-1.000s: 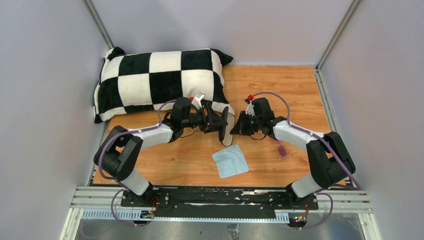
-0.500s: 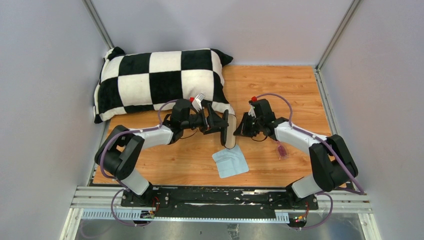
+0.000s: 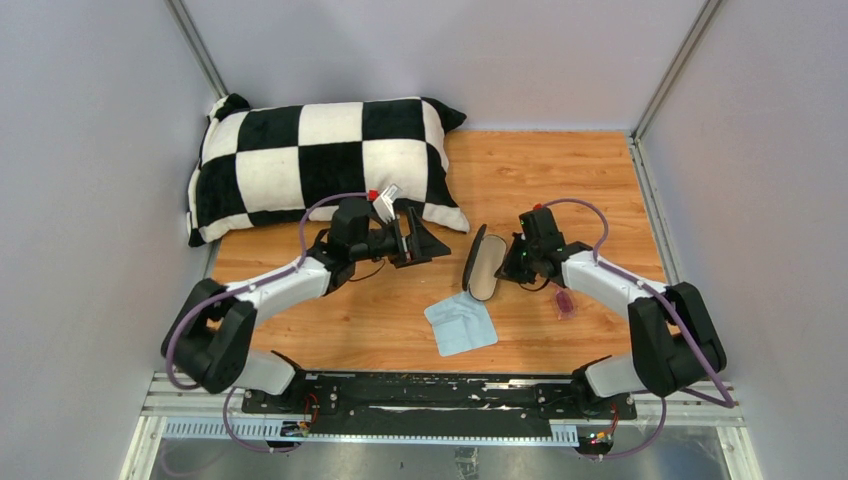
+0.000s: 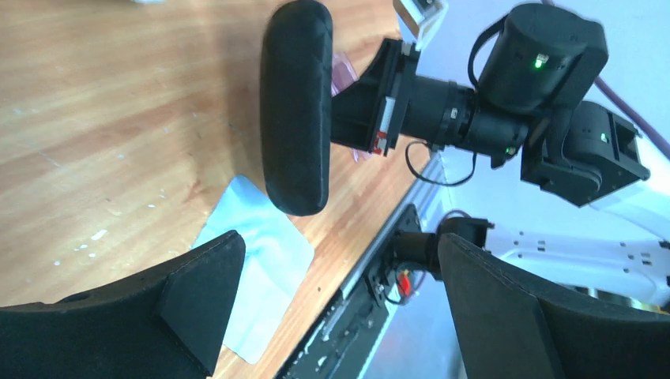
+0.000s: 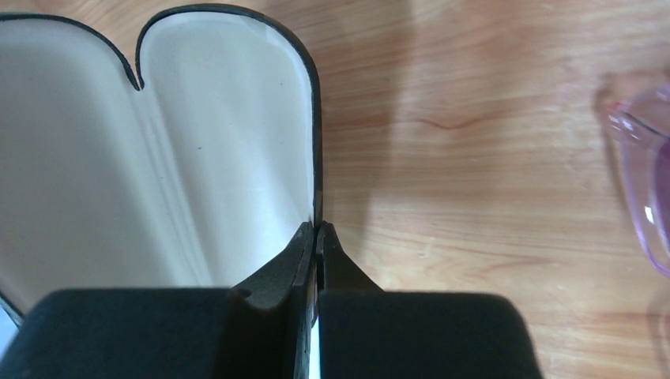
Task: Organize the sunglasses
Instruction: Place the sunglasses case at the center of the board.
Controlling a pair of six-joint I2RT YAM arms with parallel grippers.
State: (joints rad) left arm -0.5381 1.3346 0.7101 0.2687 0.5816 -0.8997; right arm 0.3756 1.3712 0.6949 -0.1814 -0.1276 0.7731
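Note:
The sunglasses (image 3: 564, 300), with pink-purple lenses, lie on the wood right of the right gripper; one lens (image 5: 641, 181) shows at the right wrist view's edge. The black case (image 3: 483, 265) stands open, its beige lining (image 5: 158, 158) facing the right wrist camera. My right gripper (image 3: 507, 264) is shut on the case's rim (image 5: 318, 237). In the left wrist view the case's black shell (image 4: 296, 103) hangs from the right gripper's fingers (image 4: 367, 106). My left gripper (image 3: 420, 243) stands open and empty, left of the case and apart from it (image 4: 338, 253).
A light blue cloth (image 3: 460, 322) lies flat just in front of the case, also seen under the left fingers (image 4: 261, 260). A black-and-white checkered pillow (image 3: 310, 165) fills the back left. Grey walls enclose the table; a metal rail (image 3: 440, 395) runs along the near edge.
My left gripper opened, let go of the case and drew back to the left. My right gripper shut on the case's rim and carried it right; the case now stands open.

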